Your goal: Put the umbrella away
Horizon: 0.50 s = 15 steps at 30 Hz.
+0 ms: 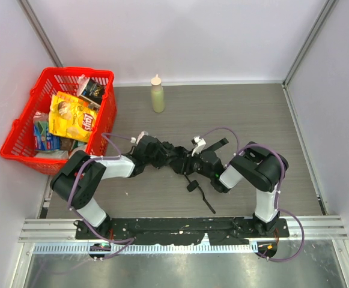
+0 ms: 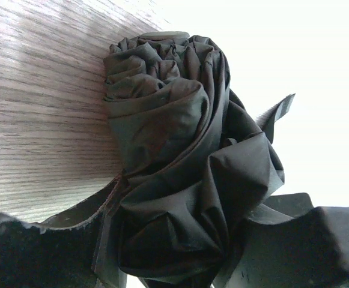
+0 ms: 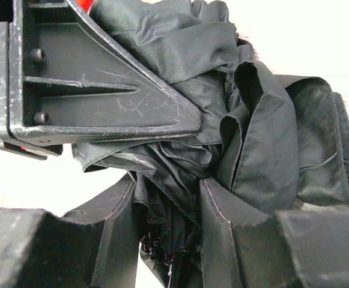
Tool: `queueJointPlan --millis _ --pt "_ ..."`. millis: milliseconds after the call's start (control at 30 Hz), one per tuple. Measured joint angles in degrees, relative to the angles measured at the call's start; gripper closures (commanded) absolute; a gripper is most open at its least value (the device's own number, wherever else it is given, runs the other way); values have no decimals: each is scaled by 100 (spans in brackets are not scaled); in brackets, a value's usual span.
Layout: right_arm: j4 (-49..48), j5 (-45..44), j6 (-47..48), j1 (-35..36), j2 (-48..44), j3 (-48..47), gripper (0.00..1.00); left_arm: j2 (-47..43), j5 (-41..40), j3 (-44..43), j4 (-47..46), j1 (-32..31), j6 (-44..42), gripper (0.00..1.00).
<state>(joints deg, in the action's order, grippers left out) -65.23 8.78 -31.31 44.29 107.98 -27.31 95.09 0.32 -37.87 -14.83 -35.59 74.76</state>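
1. The umbrella (image 1: 175,159) is black and collapsed, its fabric bunched in crumpled folds.
2. Its canopy sits between the left claw (image 1: 161,155) and the right claw (image 1: 199,161), gripped by both.
3. Its thin strap (image 1: 207,201) trails below the right claw.

The top camera sits high up, above and behind the left arm (image 1: 84,180) and the right arm (image 1: 261,171). It looks down and sees the whole table (image 1: 252,120) from far off. The arms stand at 6 o'clock and a red basket (image 1: 66,70) is at 10 o'clock. The left wrist camera is very near the umbrella (image 2: 180,180), which fills the view from the middle to 6 o'clock, with table wood at 9 o'clock. The right wrist camera is nearer still, and black cloth fills the middle of it. All three views share the umbrella, which is in the middle of the top view.
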Motion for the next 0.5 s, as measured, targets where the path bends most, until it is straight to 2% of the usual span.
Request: queueJointPlan --millis 67,100,167,200,233,267,300,333,367,500 --pt "-160 175 -258 -81 111 2 99 7 55 59 -131 11 4 98" --pt "-157 260 -387 -122 138 -15 98 7 66 85 -181 13 4 100" --pt "68 400 -562 -175 109 -114 74 11 68 114 -247 22 2 100" --pt "282 433 -614 -190 55 -184 68 15 74 118 -264 39 0 100" --pt "520 444 -634 -195 -24 -249 58 22 85 120 -278 50 -2 100" --pt "898 444 -632 -195 -157 -343 54 31 101 127 -304 55 0 100" --pt "1360 426 -621 -192 -310 -450 38 39 122 138 -341 59 2 100" --pt "1878 398 -575 -184 -476 -590 31 66 153 146 -409 59 9 100" --pt "2435 361 -549 -166 -656 -739 26 118 188 155 -514 55 35 100" --pt "4533 -203 133 85 -1478 -1270 23 254 299 168 -774 50 122 100"
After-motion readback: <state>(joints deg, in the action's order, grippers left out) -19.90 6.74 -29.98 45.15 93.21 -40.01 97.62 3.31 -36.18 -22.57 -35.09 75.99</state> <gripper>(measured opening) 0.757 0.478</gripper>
